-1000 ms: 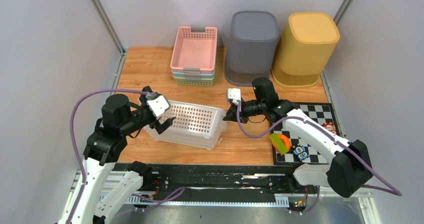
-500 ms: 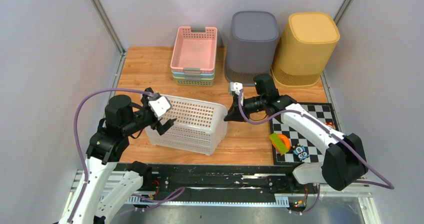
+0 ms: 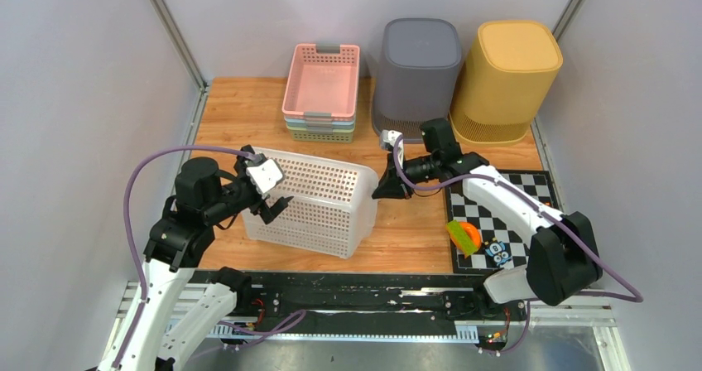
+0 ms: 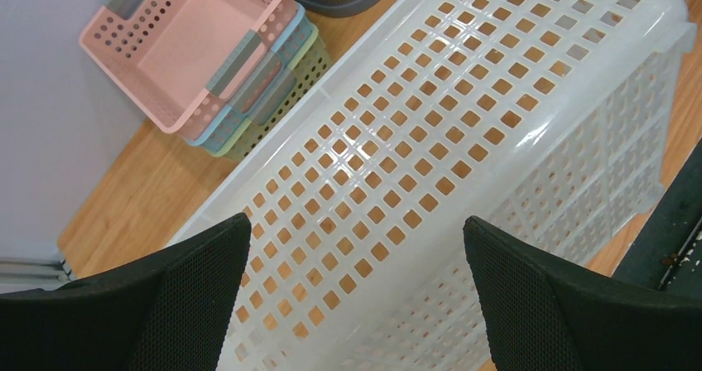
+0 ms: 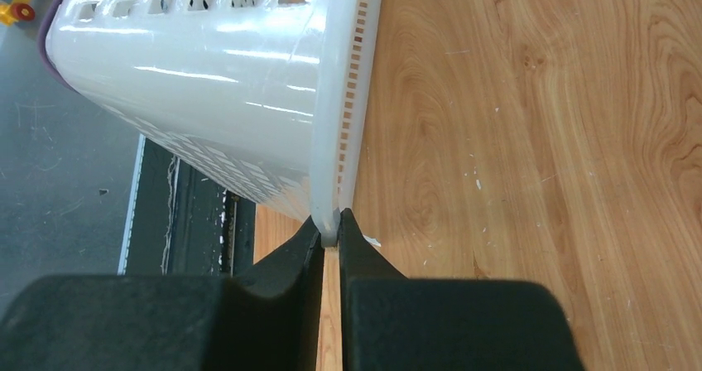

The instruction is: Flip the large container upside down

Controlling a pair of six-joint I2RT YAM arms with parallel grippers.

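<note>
Was boxed in by plain grey walls (image 3: 83,98) with a metal post (image 3: 170,27) in each back corner, all pretty evenly lit. Had a wood-grain tabletop (image 3: 240,114), a black-and-white checkered mat (image 3: 542,187) on its right side and a black rail (image 3: 356,284) across the near edge.

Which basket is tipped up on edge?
The large white basket at the front, its rim pinched by the right tool. The pink basket stack sits flat at the back.

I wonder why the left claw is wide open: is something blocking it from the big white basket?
Nothing visible does. The left gripper hangs open, facing the white basket and its perforated surface, with no object between them. The right gripper is shut on its rim.
</note>
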